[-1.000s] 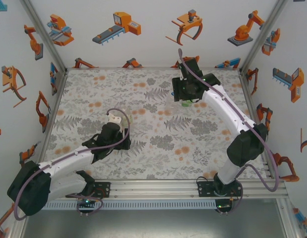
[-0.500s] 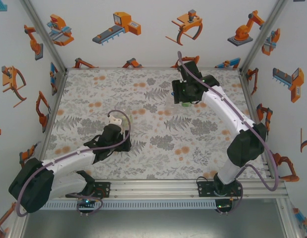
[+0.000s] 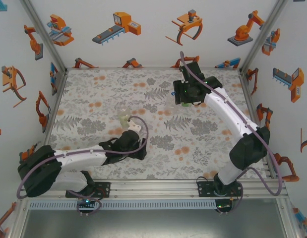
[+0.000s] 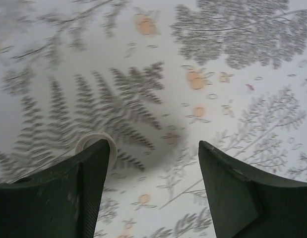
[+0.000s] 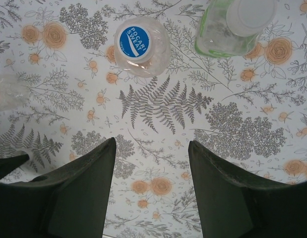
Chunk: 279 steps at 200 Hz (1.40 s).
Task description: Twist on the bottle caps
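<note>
— Start nearest the bases. How does the left gripper (image 4: 153,148) stand?

— Its two dark green fingers (image 4: 69,198) are apart. Nothing is between them but the fern-and-flower tablecloth (image 4: 143,74).

— Any of the caps near it?

— Yes, a whitish bottle cap (image 4: 93,141) lies on the cloth at the tip of the finger on the left of the wrist view. That finger covers the cap's lower part, and I cannot tell whether they touch.

— Which way up is it?

— It looks round and flat, but the view is blurred, so I cannot say.

— And farther out?

— From above, the right arm (image 3: 227,116) reaches to the far right of the cloth. The right gripper (image 5: 151,148) hangs over bare cloth with its fingers spread and nothing in them.

— Where are the bottles?

— Beyond its fingertips in the wrist view. The colourless bottle (image 5: 153,49) stands upright, seen from straight above. It carries a blue-topped cap (image 5: 134,41) printed POCARI SWEAT. To its right and apart from it, at the top edge, is the green-tinted bottle (image 5: 213,37). A pale cap (image 5: 250,15) sits over its mouth, and I cannot tell whether it is screwed tight.

— Anything else?

— A faint transparent shape (image 5: 4,94) at the left edge, too blurred to name.
</note>
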{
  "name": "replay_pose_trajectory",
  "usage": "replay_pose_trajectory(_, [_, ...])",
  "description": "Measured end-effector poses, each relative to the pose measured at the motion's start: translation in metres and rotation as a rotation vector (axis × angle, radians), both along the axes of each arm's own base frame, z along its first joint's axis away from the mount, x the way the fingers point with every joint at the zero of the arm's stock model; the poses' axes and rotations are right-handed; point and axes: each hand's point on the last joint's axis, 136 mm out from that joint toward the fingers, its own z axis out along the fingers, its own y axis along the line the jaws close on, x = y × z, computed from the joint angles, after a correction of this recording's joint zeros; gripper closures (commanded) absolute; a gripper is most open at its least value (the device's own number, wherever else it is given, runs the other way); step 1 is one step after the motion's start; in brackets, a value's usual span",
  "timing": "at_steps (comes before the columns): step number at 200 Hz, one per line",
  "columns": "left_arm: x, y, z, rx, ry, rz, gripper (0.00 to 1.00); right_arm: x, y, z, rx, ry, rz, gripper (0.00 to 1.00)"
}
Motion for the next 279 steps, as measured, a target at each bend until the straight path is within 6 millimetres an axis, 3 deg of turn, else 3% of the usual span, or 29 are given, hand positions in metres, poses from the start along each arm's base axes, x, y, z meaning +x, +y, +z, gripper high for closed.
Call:
replay_pose_trajectory(78, [-0.024, -0.155, 0.004, -0.051, 0.076, -0.329, 0.31, -0.008, -0.007, 0.005, 0.001, -0.012, -0.010, 0.43])
replay_pose_trajectory(94, [-0.031, -0.174, 0.010, -0.065, 0.075, -0.387, 0.30, -0.009, -0.014, 0.011, -0.005, -0.029, -0.032, 0.43])
replay_pose_trajectory(116, [-0.034, -0.184, 0.027, -0.087, 0.057, -0.427, 0.30, -0.009, -0.029, 0.024, -0.012, -0.069, -0.079, 0.43])
replay_pose_trajectory(143, [-0.025, -0.173, 0.058, -0.111, 0.026, -0.416, 0.30, -0.008, -0.043, 0.036, -0.028, -0.111, -0.126, 0.43])
replay_pose_trajectory(161, [-0.017, -0.161, 0.090, -0.141, -0.014, -0.397, 0.29, -0.007, -0.044, 0.037, -0.030, -0.122, -0.137, 0.43])
replay_pose_trajectory(200, [0.004, -0.112, 0.163, -0.191, -0.117, -0.305, 0.30, -0.006, -0.032, 0.016, 0.015, -0.101, -0.100, 0.44])
replay_pose_trajectory(243, [0.021, -0.043, 0.209, -0.154, -0.229, -0.153, 0.27, -0.016, 0.007, -0.029, 0.156, -0.063, 0.043, 0.44])
replay_pose_trajectory(279, [0.027, 0.006, 0.227, -0.130, -0.278, -0.046, 0.25, -0.040, 0.069, -0.050, 0.293, -0.128, 0.292, 0.37])
